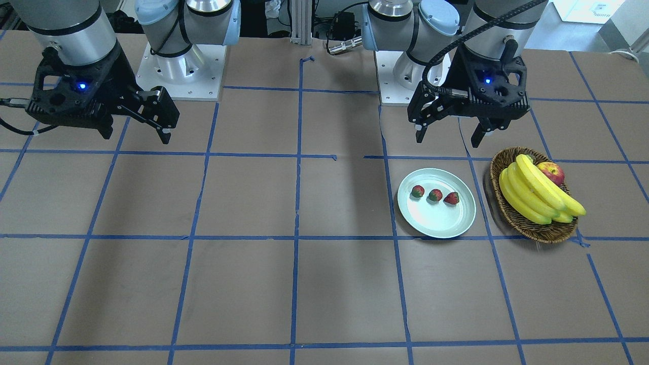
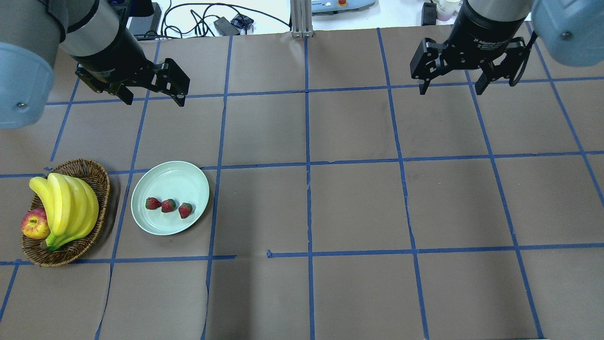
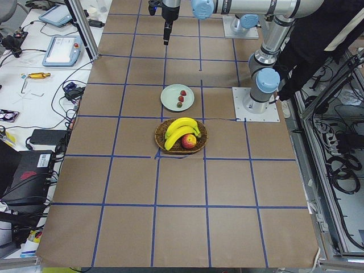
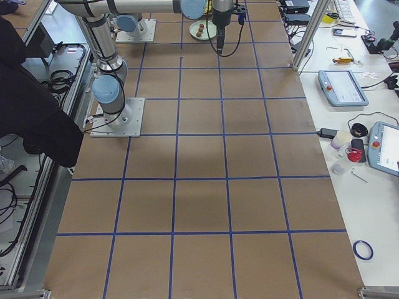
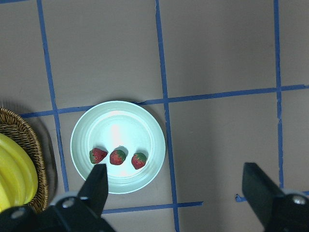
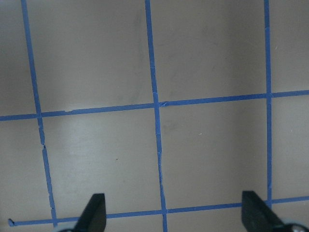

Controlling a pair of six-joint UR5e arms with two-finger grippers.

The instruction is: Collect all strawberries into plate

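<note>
3 strawberries (image 2: 168, 206) lie in a row on the plate (image 2: 175, 180) beneath the left gripper (image 2: 153, 99), spread wide and empty like the distant right gripper (image 2: 450, 89).

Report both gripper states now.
Left black two-finger gripper: open, holding nothing.
Right black two-finger gripper: open, holding nothing.

Bright even overhead light, soft shadows, mild plate (image 5: 118, 146) glare, sharp focus

Basket (image 2: 92, 166) just beside plate (image 2: 175, 178)
</note>
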